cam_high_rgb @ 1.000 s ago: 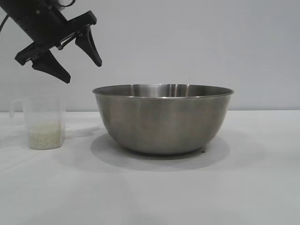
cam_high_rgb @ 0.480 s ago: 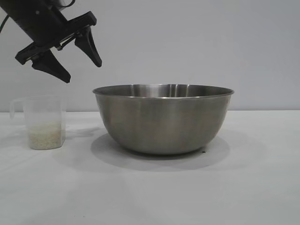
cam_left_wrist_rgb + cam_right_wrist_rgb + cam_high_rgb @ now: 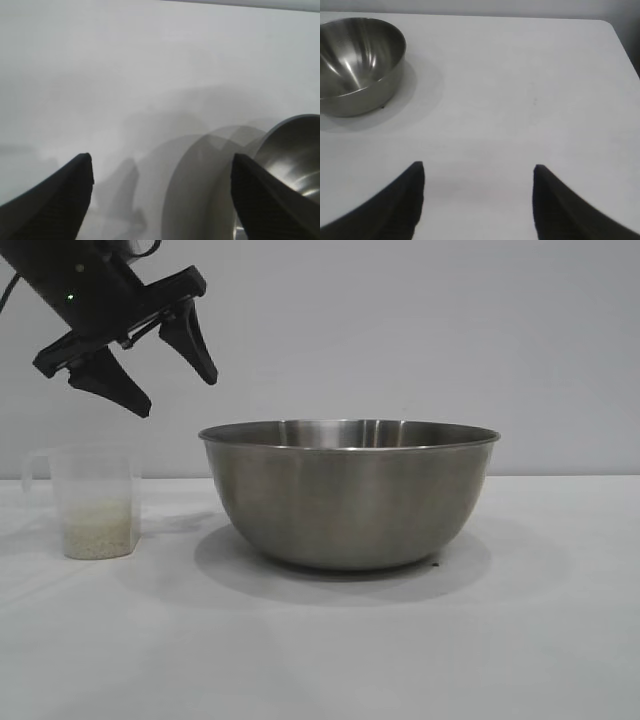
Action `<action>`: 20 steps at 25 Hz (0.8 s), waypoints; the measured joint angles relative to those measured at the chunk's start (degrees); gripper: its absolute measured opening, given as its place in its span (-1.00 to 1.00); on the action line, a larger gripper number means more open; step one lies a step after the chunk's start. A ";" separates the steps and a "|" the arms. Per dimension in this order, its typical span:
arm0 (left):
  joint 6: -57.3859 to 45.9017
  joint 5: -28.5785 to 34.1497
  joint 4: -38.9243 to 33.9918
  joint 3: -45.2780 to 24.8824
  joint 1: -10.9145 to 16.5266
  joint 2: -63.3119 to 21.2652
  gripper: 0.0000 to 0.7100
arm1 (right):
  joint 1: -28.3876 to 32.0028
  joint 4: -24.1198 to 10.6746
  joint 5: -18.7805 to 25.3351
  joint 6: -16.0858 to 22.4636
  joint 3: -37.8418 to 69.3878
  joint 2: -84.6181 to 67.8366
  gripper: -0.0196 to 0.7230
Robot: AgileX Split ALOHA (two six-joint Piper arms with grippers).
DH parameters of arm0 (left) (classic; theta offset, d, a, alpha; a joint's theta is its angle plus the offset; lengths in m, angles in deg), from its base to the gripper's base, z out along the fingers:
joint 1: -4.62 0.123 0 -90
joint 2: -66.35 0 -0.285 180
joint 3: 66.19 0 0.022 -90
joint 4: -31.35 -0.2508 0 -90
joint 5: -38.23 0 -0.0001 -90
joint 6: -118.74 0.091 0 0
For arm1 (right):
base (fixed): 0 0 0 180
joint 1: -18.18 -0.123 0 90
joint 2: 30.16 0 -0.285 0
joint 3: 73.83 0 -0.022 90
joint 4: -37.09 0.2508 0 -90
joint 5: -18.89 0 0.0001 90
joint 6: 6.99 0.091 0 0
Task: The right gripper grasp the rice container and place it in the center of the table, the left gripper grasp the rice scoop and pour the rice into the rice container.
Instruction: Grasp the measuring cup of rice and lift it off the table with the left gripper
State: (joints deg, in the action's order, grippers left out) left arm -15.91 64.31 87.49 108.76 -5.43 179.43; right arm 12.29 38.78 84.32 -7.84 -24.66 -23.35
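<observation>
With the steel bowl in the middle, the wide-open left gripper should move back over the rice scoop, drop down, pinch it gently and keep it upright, while the right gripper waits open, away from the bowl.

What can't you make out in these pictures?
- Exterior view: the large steel mixing bowl has its inside hidden behind its own near wall.
- Left wrist view: bowl cut off by the edge; the small translucent plastic cup is absent.
- Exterior view: right gripper out of frame.

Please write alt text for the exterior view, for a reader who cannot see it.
A large steel rice container stands on a white table, with a clear rice scoop holding rice to its left. The open left gripper hangs above and behind the scoop.
</observation>
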 joint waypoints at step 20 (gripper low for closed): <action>-34.97 31.95 -46.03 0.00 1.59 -23.90 0.41 | 0.00 0.00 0.00 0.00 0.00 0.00 -0.32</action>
State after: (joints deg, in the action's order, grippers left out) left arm -50.88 96.26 41.47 108.76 -3.85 155.53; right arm 12.29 38.78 84.32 -7.84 -24.66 -23.35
